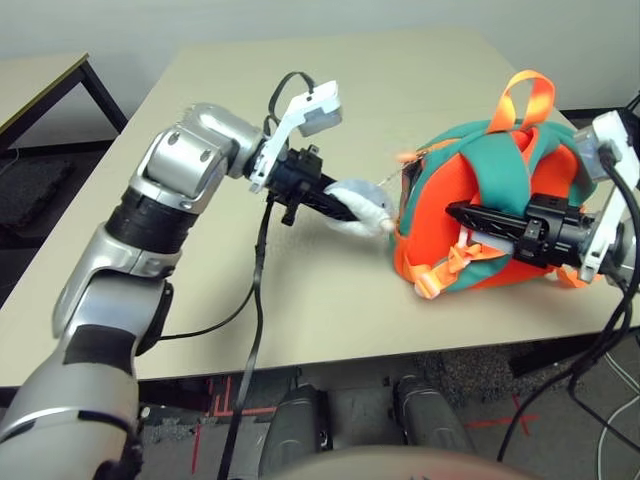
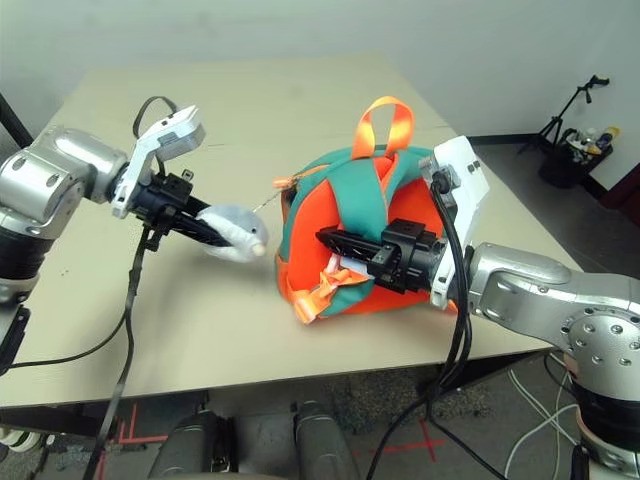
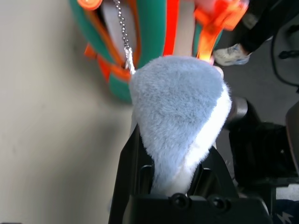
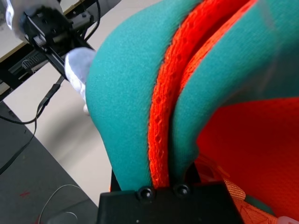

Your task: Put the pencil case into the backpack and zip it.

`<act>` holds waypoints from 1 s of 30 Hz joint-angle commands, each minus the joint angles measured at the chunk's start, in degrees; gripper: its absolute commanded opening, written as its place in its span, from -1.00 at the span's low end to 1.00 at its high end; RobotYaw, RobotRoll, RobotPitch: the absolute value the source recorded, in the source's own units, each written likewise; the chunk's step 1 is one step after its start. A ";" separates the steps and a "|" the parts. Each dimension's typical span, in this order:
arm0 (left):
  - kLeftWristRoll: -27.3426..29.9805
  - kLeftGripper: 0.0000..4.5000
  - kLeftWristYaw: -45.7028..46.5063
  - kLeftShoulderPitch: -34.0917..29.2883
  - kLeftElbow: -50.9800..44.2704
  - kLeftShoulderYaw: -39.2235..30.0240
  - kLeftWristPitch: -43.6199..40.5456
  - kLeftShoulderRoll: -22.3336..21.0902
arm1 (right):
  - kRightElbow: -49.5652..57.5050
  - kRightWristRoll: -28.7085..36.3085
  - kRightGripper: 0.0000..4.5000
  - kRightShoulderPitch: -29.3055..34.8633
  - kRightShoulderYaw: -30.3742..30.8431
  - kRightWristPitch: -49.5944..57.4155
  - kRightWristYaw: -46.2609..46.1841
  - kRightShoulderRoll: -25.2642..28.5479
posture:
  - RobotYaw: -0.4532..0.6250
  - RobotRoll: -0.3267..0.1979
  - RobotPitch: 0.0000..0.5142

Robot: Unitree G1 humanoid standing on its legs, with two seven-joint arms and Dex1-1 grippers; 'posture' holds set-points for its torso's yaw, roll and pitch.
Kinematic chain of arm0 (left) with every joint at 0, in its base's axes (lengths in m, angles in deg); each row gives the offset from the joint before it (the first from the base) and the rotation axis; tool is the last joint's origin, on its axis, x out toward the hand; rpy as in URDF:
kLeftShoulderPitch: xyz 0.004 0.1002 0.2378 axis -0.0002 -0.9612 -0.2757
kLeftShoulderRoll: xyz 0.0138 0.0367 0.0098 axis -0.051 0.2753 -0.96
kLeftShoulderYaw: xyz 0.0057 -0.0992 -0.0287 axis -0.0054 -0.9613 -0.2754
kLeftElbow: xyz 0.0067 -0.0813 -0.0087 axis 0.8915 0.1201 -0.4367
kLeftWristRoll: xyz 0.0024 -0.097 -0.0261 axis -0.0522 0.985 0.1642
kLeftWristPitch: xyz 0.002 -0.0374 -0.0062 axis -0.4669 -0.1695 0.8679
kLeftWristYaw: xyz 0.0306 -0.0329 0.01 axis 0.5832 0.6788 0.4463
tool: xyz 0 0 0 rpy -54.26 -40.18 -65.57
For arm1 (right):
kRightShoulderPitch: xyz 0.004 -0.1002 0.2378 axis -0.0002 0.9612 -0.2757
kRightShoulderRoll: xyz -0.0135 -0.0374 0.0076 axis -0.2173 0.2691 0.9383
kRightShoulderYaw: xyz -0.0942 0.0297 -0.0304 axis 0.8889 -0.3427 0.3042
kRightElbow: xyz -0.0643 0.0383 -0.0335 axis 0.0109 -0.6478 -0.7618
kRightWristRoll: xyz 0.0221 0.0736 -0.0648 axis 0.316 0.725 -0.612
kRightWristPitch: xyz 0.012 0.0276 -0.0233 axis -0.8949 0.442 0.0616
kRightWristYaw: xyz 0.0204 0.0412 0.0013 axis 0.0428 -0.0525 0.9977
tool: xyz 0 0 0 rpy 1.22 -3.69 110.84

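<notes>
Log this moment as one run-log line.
left gripper: shut on plush dolphin | right gripper: shut on backpack strap | pencil case: not visible

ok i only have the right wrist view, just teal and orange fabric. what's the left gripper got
observer: the left gripper is shut on the grey plush dolphin, out to the left of the backpack.
operator: is that loose or tied on
observer: tied on. a thin metal chain runs from the dolphin to the backpack.
operator: and the pencil case
observer: no pencil case shows on the table or in any view.
</notes>
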 commanded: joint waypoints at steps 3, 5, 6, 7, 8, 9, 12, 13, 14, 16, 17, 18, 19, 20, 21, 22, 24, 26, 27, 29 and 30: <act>-2.70 -0.47 2.02 -7.18 -3.91 6.24 0.87 0.31 | 0.66 -1.08 -0.96 0.45 -0.09 0.04 1.20 -0.36 | -0.36 0.25 -0.90; -4.43 -0.47 5.35 -9.62 -2.69 8.88 1.44 3.83 | 0.57 -1.79 -0.96 0.56 0.15 -0.02 1.35 -0.65 | -0.38 0.25 -0.91; -5.83 -0.47 7.33 -10.47 -1.32 10.20 1.85 5.80 | 0.58 -2.13 -0.96 0.67 0.19 -0.03 1.40 -0.74 | -0.39 0.25 -0.91; -7.24 -0.47 9.35 -11.18 0.49 11.46 2.26 7.94 | 0.62 -2.42 -0.96 0.87 0.12 -0.03 1.42 -0.81 | -0.39 0.25 -0.91; -8.36 -0.47 10.74 -11.63 1.99 12.23 2.74 9.44 | 0.69 -2.58 -0.96 1.03 0.03 0.01 1.34 -0.90 | -0.41 0.25 -0.90; -9.46 -0.47 12.22 -12.12 3.75 12.79 3.89 11.05 | 0.80 -2.62 -0.96 1.36 -0.15 0.06 1.21 -0.92 | -0.42 0.25 -0.90; -10.41 -0.47 15.89 -13.46 5.69 12.00 4.72 14.49 | 1.28 -1.88 -0.96 3.43 -1.44 0.29 -0.46 -0.44 | -0.45 0.25 -0.88; -9.68 -0.47 17.15 -13.67 4.99 10.47 3.57 15.32 | 1.51 -1.88 -0.96 4.10 -1.99 0.17 -1.19 -0.29 | -0.45 0.25 -0.87; -8.34 -0.55 18.34 -13.69 3.66 8.31 1.32 15.90 | 1.83 -1.89 -0.96 4.85 -2.65 0.10 -1.78 -0.01 | -0.47 0.25 -0.86; -2.34 -0.37 19.87 -13.04 -2.76 -0.08 -8.03 15.06 | 2.75 2.91 -0.62 8.33 -7.06 0.86 -4.14 2.50 | -0.48 0.25 -0.84; -0.19 -0.27 20.41 -12.86 -5.05 -2.74 -11.49 14.60 | 3.03 5.05 -0.48 9.71 -8.77 1.08 -4.97 3.55 | -0.47 0.25 -0.83; 2.19 -0.14 20.49 -12.79 -7.53 -5.29 -14.78 13.61 | 3.09 7.80 -0.35 11.37 -10.98 1.31 -5.61 4.98 | -0.46 0.25 -0.83; 5.04 0.03 20.25 -13.00 -10.16 -8.35 -18.45 12.13 | 2.80 11.30 -0.18 13.69 -14.31 2.05 -6.01 6.95 | -0.45 0.25 -0.82; 7.88 0.19 19.92 -13.21 -12.57 -11.56 -22.19 10.41 | 2.22 14.93 -0.02 16.37 -18.22 3.30 -6.30 9.03 | -0.44 0.25 -0.82; 11.65 0.32 18.54 -13.62 -14.92 -16.13 -27.25 6.78 | 0.26 19.49 0.13 21.22 -25.83 8.22 -5.25 11.99 | -0.43 0.25 -0.82; 14.46 0.48 18.07 -14.03 -16.61 -19.26 -30.87 4.39 | -1.05 22.29 0.27 25.21 -31.55 11.70 -4.12 13.93 | -0.42 0.25 -0.81; 17.83 0.77 17.64 -17.40 -17.31 -26.24 -35.66 -2.44 | -6.22 24.26 0.55 34.49 -45.91 22.28 -1.73 16.52 | -0.39 0.25 -0.81; 17.60 1.00 21.14 -20.47 -15.70 -31.33 -36.06 -4.93 | -9.80 21.56 0.82 40.35 -55.47 29.26 -0.86 17.31 | -0.37 0.25 -0.81; 17.22 1.00 23.06 -21.31 -15.20 -32.77 -35.82 -4.99 | -10.74 19.72 0.96 41.89 -58.23 31.19 -0.09 17.42 | -0.37 0.25 -0.81; 10.26 1.00 34.11 -23.82 -8.57 -39.08 -29.15 -2.85 | -13.68 2.43 0.98 45.14 -59.67 29.68 1.89 17.68 | -0.35 0.25 -0.82; 6.26 1.00 42.12 -24.18 -4.29 -42.71 -24.15 -0.29 | -15.92 -5.00 0.98 44.45 -56.23 24.26 1.99 17.20 | -0.32 0.25 -0.83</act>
